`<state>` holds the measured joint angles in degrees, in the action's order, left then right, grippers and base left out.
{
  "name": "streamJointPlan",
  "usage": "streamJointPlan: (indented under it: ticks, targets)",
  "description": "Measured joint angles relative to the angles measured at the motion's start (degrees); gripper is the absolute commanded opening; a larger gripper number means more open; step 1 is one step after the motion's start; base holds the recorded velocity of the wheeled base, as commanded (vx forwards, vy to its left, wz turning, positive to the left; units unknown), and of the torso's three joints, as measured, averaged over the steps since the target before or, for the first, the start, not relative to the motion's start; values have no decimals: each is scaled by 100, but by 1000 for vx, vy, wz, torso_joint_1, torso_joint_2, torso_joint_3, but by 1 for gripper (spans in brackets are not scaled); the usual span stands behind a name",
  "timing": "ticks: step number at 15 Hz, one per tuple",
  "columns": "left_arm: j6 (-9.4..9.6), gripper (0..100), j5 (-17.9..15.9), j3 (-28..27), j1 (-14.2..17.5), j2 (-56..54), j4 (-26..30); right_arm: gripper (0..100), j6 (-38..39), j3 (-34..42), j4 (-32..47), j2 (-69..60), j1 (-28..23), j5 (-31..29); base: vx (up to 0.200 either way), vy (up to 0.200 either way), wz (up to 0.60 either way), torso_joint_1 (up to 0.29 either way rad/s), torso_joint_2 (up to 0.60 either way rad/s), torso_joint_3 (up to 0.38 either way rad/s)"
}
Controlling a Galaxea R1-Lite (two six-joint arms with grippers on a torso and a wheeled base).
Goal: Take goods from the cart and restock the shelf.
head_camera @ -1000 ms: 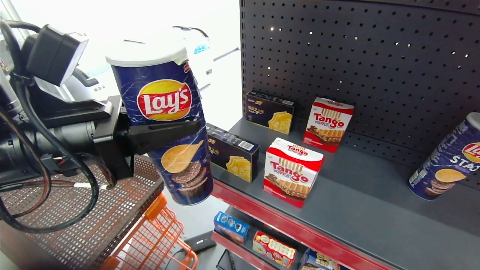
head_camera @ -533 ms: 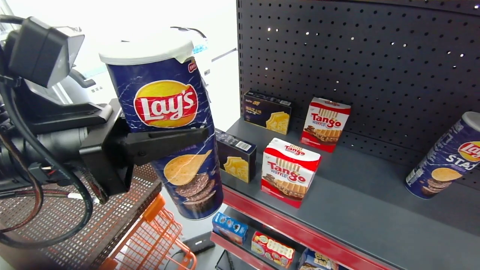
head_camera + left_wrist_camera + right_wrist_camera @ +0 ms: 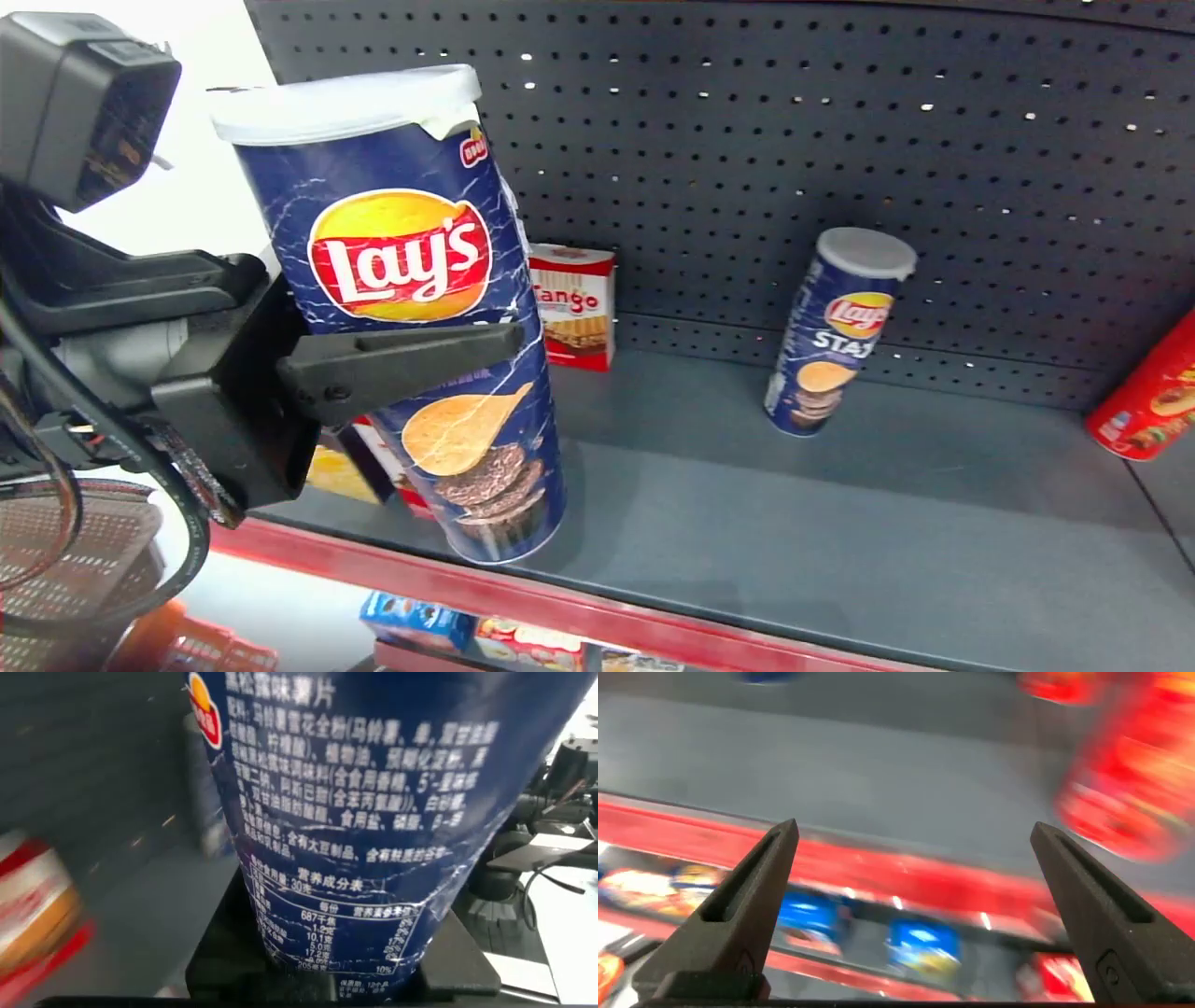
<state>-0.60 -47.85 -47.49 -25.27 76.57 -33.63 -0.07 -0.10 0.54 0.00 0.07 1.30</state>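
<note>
A tall blue chips can (image 3: 401,308) with a white lid is clamped at mid-height by my left gripper (image 3: 467,345), which is shut on it. The can leans slightly, its bottom low over the front left of the grey shelf (image 3: 794,523); contact cannot be told. Up close in the left wrist view, the can's back label (image 3: 374,812) rises from that gripper (image 3: 346,971). A second blue can (image 3: 836,331) stands upright near the back wall. My right gripper (image 3: 915,905) is open and holds nothing, hovering before the shelf's red front edge (image 3: 906,873).
A wafer box (image 3: 574,303) stands at the back left, and more boxes (image 3: 341,471) sit behind the held can. A red can (image 3: 1153,401) leans at the far right. The pegboard wall (image 3: 840,140) closes the back. Free deck lies between the cans. The orange cart (image 3: 177,644) is below left.
The head camera has swung right, shifting the whole picture. The can in my left gripper has come from beside the shelf's left end to over its deck.
</note>
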Motion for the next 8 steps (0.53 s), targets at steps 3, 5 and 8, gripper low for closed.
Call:
streamJointPlan:
  ticks: [3, 5, 8]
  targets:
    - [0, 0, 1, 0, 17, -9, 2, 100, 0, 0, 0, 0, -5, -11, 0, 0, 0, 0, 0, 0]
    - [0, 0, 1, 6, 41, -16, -6, 100, 0, 0, 0, 0, 2, -11, 0, 0, 0, 0, 0, 0]
    - [0, 0, 1, 15, 55, -22, 5, 100, 0, 0, 0, 0, 2, -9, 0, 0, 0, 0, 0, 0]
